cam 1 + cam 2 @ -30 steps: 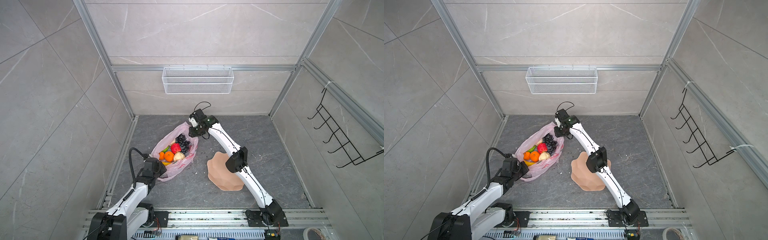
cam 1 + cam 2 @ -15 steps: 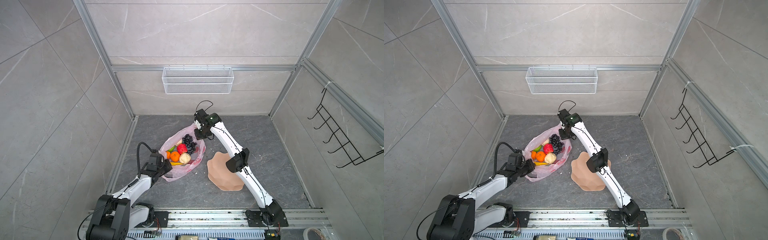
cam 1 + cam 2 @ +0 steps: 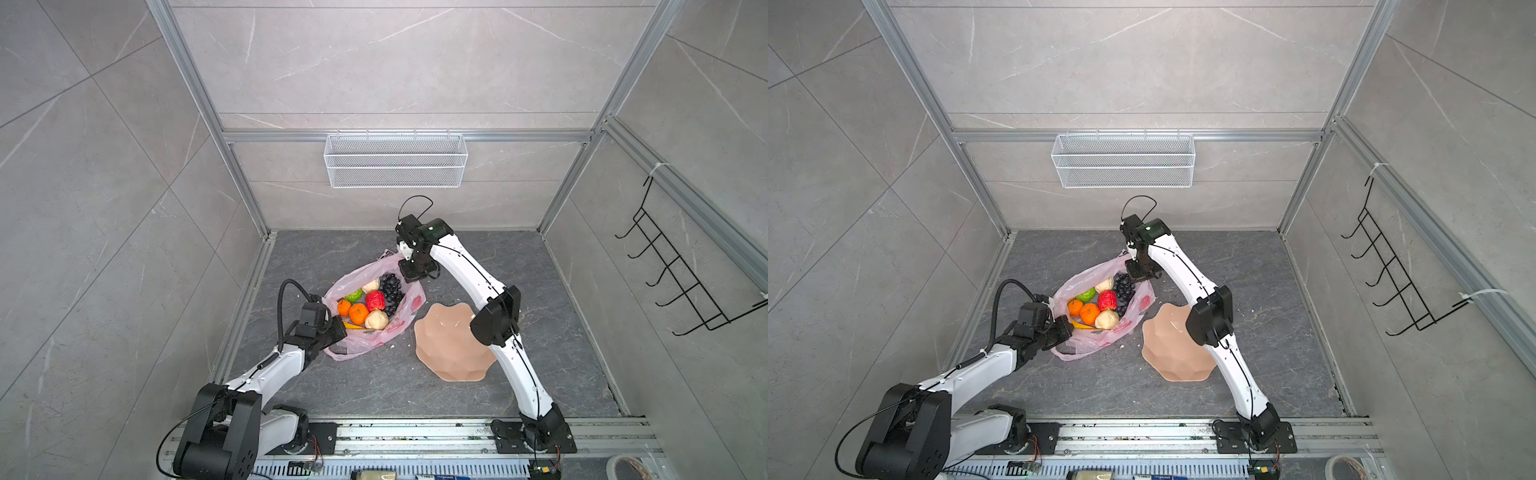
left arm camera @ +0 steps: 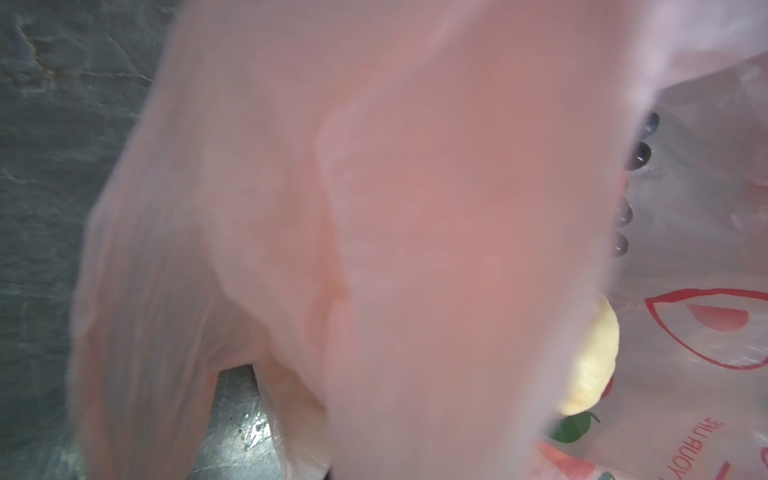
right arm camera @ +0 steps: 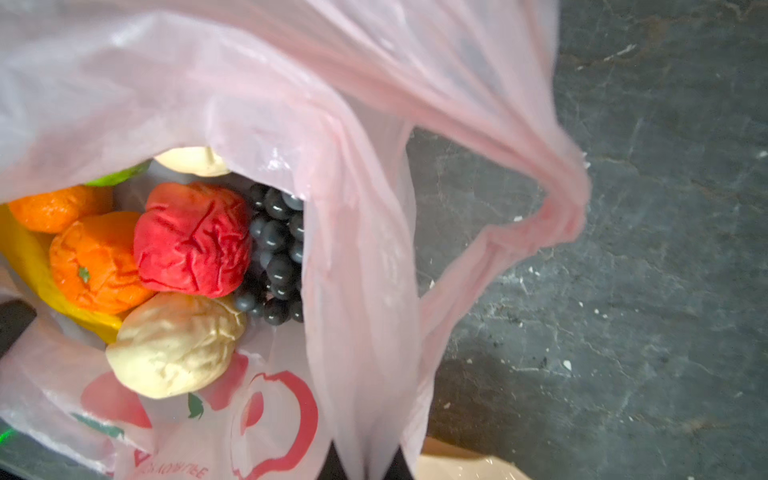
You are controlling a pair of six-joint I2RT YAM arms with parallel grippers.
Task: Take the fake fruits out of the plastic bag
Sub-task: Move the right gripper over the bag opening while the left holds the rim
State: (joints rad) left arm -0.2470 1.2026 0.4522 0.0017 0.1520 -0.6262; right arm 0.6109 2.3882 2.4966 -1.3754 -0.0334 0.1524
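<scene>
Thin translucent pink plastic bag (image 3: pixel 353 277) w/ red fruit print lies on grey floor (image 3: pixel 498 257), just beside peach scalloped plate (image 3: pixel 444 353), mouth spread btwn both arms. Film looks light, limp, slippery, so take it by rim/handles. Small coloured fake fruits (image 3: pixel 375 300) all inside bag; prob. light, soft-skinned, crushable, so pinch each across middle. The left gripper (image 3: pixel 336 328) & right gripper (image 3: pixel 409 272) are each clamped on bag rim.

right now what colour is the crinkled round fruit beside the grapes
crinkled fruit: red, clearest in right wrist view

Red lettering (image 4: pixel 693 451) on the plastic bag (image 4: pixel 415 249) reads "YOUR LIFE".
</scene>
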